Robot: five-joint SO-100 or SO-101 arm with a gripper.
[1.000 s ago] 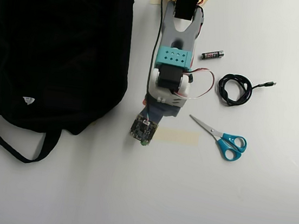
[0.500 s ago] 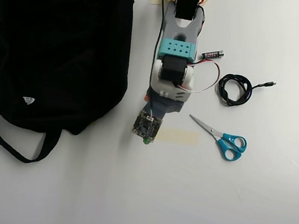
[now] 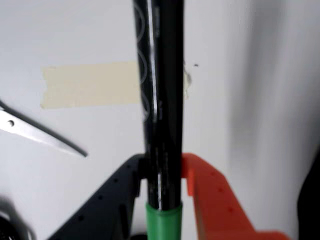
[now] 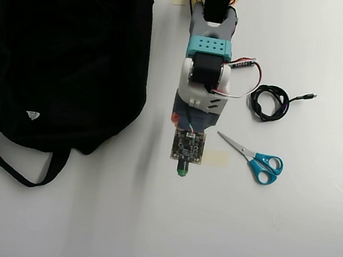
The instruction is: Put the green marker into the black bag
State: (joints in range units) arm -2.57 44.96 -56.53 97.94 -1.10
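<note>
Wrist view: the gripper (image 3: pixel 162 182) squeezes the green marker (image 3: pixel 161 100) between a black finger and an orange one. Tape (image 3: pixel 90 85) and a scissor blade (image 3: pixel 40 132) lie on the bench.

Overhead view: the marker's green tip (image 4: pixel 182 172) shows mid-frame. The black bag (image 4: pixel 62 52) fills the upper left, well apart.

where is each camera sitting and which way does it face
Wrist view: rides on the arm, looks past the gripper to the table; black and orange fingers clamp the green marker.
Overhead view: fixed above, looks straight down on the black bag, scissors and the arm.
Shared: marker, scissors, tape strip.
</note>
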